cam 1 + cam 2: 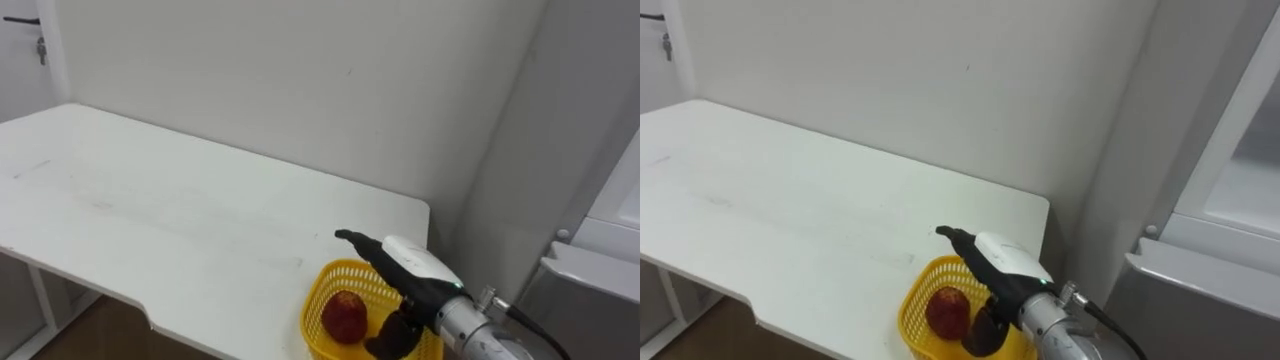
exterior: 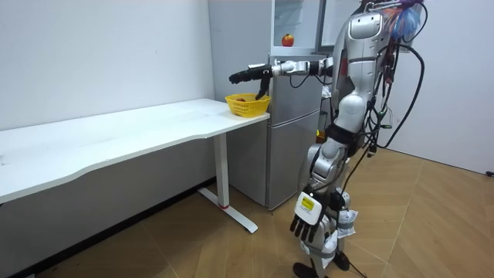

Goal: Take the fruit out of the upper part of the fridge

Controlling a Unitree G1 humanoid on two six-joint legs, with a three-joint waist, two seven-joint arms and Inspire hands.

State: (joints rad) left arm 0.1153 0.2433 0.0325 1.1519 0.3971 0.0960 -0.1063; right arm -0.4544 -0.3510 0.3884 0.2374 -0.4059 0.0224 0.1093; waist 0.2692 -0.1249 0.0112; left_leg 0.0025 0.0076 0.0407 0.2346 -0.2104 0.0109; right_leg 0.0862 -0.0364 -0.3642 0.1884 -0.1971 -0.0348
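Where the long white rectangular surface [image 1: 150, 210] runs out at its right end, a yellow plastic mesh basket [image 1: 316, 305] sits at the near corner, the spot on the surface closest to the fridge, so the reach across is short. A round red apple [image 1: 344, 316], the thing fetched, lies inside the basket on its left side, resting on the bottom and free of any grip. Just above and to its right hangs the right hand [image 1: 415, 265], fingers stretched out flat towards the left and thumb hanging down into the basket beside the apple. It holds nothing and is spread wide, which reads as a drop already made, not a grasp about to start.

Further right stands the tall grey three-door fridge [image 2: 293, 139], its upper door swung open. A second small red apple [image 2: 288, 38] sits on a shelf in the upper compartment, so the errand may have another round in it. The robot stands upright in front of the fridge, turned towards the surface, and its left hand [image 2: 307, 222] hangs idle low by its leg, fingers loose and empty.
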